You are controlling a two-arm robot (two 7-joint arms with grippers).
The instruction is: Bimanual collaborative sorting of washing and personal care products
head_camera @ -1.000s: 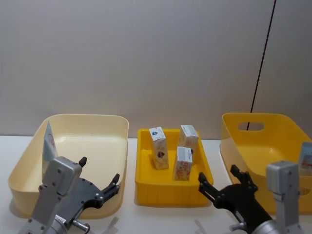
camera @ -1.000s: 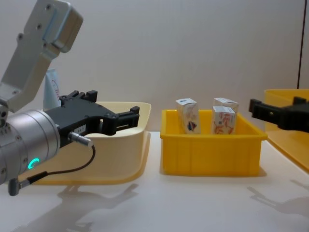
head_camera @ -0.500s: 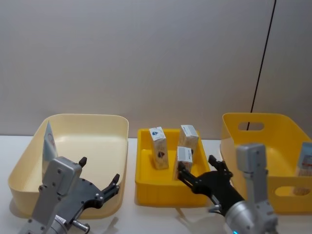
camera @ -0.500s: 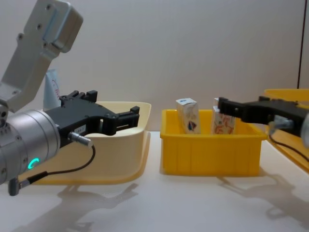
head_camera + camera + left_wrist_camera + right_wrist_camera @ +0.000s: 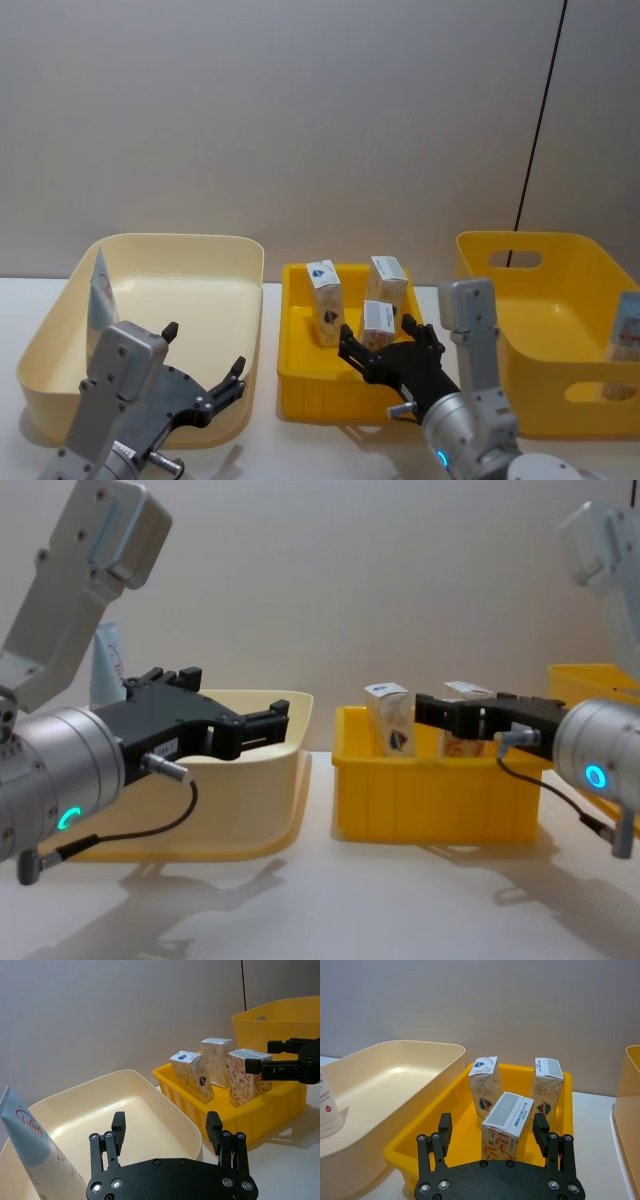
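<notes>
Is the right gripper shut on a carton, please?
No, the right gripper is open, its fingers spread apart at the front carton.

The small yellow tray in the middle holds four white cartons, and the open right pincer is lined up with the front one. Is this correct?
No: the right wrist view shows three white cartons in the small yellow tray, not four, one in front and two behind. The open right pincer is indeed lined up with the front one.

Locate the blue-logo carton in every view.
Head: blue-logo carton, leftmost in the small yellow tray.
Chest: leftmost carton above the tray wall.
Left wrist: the carton nearest the cream tub.
Right wrist: rear carton on the cream tub's side.
Landmark: the small yellow tray.
</notes>
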